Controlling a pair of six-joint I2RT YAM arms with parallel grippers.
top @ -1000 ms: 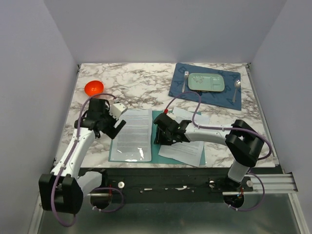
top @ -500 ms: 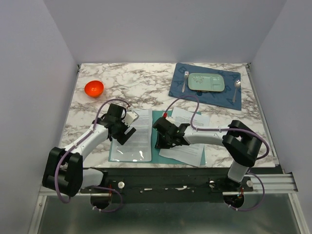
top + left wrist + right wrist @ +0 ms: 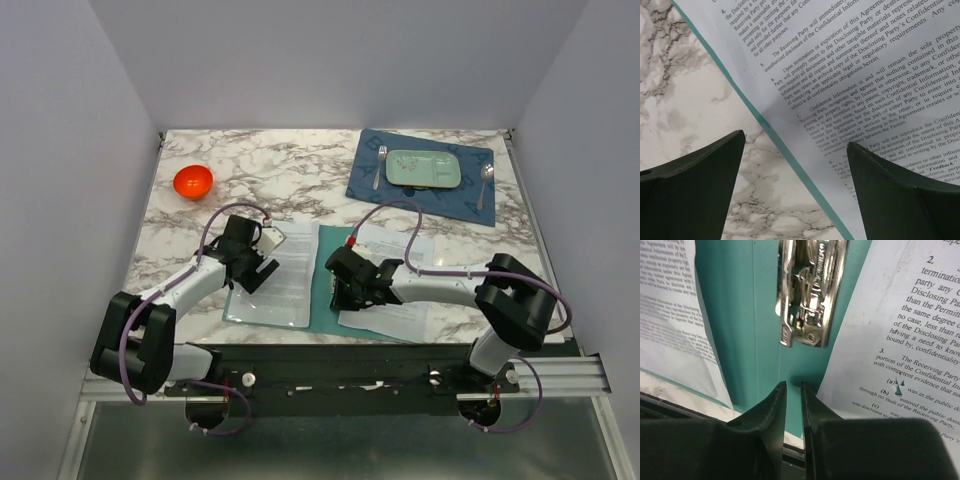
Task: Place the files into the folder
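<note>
The teal folder [image 3: 325, 285] lies open at the table's near middle, its metal clip [image 3: 812, 295] on the spine. One of the files [image 3: 285, 280], printed sheets in a glossy sleeve, rests on its left leaf. More printed sheets [image 3: 395, 300] lie across its right leaf. My left gripper [image 3: 262, 265] hovers wide open over the folder's left edge [image 3: 765, 122], one finger above marble, the other above the paper [image 3: 865, 75]. My right gripper [image 3: 343, 297] sits low over the spine just short of the clip; its jaws [image 3: 793, 384] stand a narrow slit apart with nothing between them.
An orange bowl [image 3: 193, 181] stands at the back left. A dark blue placemat [image 3: 375, 175] at the back right carries a pale green tray [image 3: 424, 169], a fork [image 3: 379, 165] and a spoon [image 3: 485, 180]. The folder's near edge lies close to the table's front edge.
My left arm came down over the folder's left edge. My right gripper's jaws narrowed, and it slid slightly right and nearer along the spine.
</note>
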